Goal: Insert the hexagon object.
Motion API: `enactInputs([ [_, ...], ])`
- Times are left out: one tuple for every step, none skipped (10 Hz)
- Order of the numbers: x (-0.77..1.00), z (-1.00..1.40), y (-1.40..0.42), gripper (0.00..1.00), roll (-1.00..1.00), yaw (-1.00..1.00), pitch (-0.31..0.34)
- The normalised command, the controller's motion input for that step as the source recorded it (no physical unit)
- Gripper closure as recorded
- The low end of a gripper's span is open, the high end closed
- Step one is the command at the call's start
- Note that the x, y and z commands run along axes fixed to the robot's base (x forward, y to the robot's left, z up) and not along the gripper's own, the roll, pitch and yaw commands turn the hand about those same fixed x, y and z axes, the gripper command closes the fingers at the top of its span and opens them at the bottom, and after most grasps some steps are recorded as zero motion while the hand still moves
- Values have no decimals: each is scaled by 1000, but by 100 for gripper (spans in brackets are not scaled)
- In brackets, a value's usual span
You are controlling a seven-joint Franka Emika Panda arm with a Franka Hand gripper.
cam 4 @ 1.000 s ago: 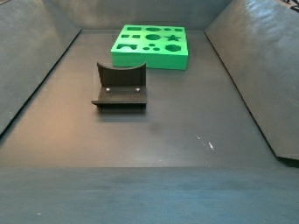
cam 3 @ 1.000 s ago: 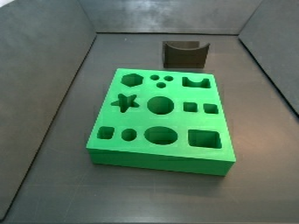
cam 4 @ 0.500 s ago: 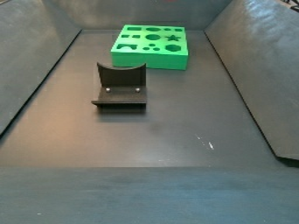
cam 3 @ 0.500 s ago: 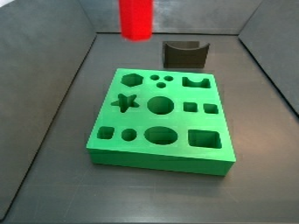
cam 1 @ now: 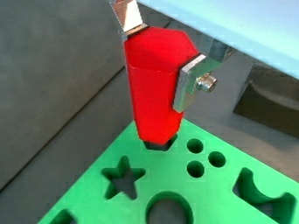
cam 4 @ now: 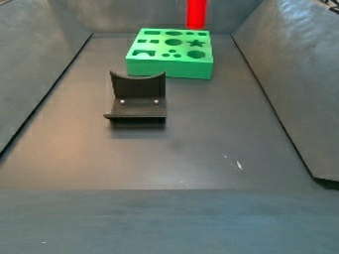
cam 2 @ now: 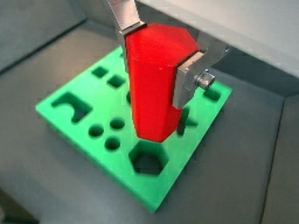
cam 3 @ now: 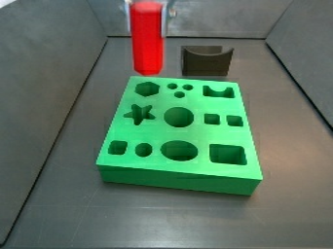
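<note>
Both wrist views show the gripper (cam 1: 158,48) with its jaws closed on the tall, slim, bright red plastic hexagon object (cam 1: 156,83), one flat silver finger (cam 1: 191,83) pressed to a faceted side and the other finger (cam 2: 121,16) on the opposite side. The peg hangs upright with its lower end above the bright green plastic block with shaped holes (cam 2: 105,131), close over the hexagonal hole (cam 2: 146,162) at one corner of that block; whether the tip touches the block cannot be told.

A side view places the red peg (cam 3: 146,39) upright over the far left corner of the green block (cam 3: 182,170), which lies flat on the dark grey desk (cam 3: 65,195) between the sloping side walls. The dark L-shaped fixture (cam 3: 205,60) stands behind the block, near the far edge of the desk. From the opposite side view, only the lower part of the peg (cam 4: 196,12) shows, above the block (cam 4: 169,52), with the fixture (cam 4: 135,99) nearer the middle of the desk, apart from the block.
</note>
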Motion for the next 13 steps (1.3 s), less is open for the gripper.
enactInputs([
  [0,-880,371,100,-144,-17,34],
  [126,-771,166,100,-171,-37,76],
  [237,-486,0,100,-46,-11,87],
  [171,-443,0,100,-30,-66,67],
  [14,-354,0,100,-109,-137,89],
  [-109,-146,-26,100,-74,-17,0],
  [-197,0,-271,100,0,83,-29],
  [0,-66,-226,100,19,203,0],
  [11,-231,0,100,53,103,0],
  [-29,-140,-69,100,80,26,0],
  [-163,-74,0,100,20,0,0],
  [-414,-11,0,100,4,0,-11],
  [-434,0,0,100,24,0,-36],
])
